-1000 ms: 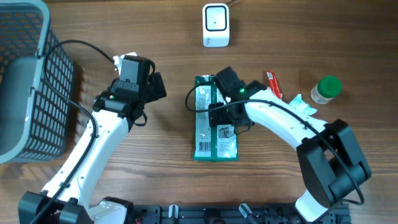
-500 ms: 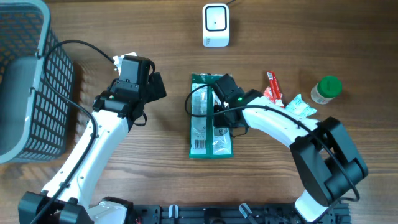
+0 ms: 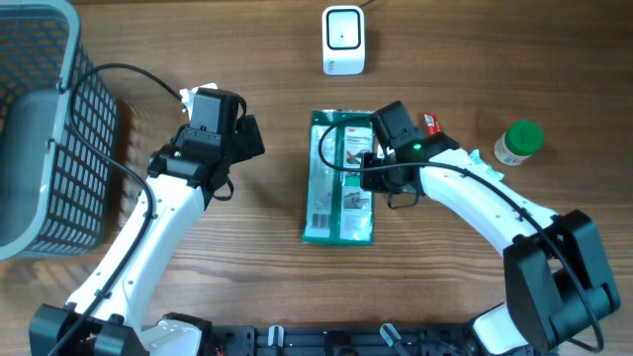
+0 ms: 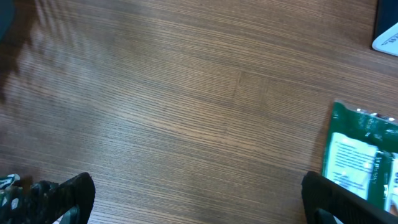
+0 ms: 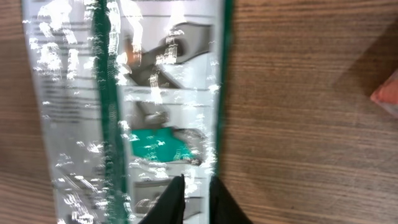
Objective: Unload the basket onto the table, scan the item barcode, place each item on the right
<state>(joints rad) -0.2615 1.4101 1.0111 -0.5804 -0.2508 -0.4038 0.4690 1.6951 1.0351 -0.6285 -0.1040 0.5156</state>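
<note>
Barely shifted since before, the glossy green packet — white printed panels — we see lying with its edge beneath our right gripper; left gripper spread wide.

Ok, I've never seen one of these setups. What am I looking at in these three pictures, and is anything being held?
This is a robot with two white arms, a left arm and a right arm, at a wooden table. The wide picture looks straight down from a fixed camera. The other two come from a small camera on each wrist, so each shows that arm's own fingers.

On the table lie a green packet, a white scanner at the far edge, a basket on the left, and a green-capped bottle and a red sachet on the right.

The left end effector hangs wide open over bare wood and holds nothing. The right end effector is almost shut above the packet's edge and is not pinching it.
</note>
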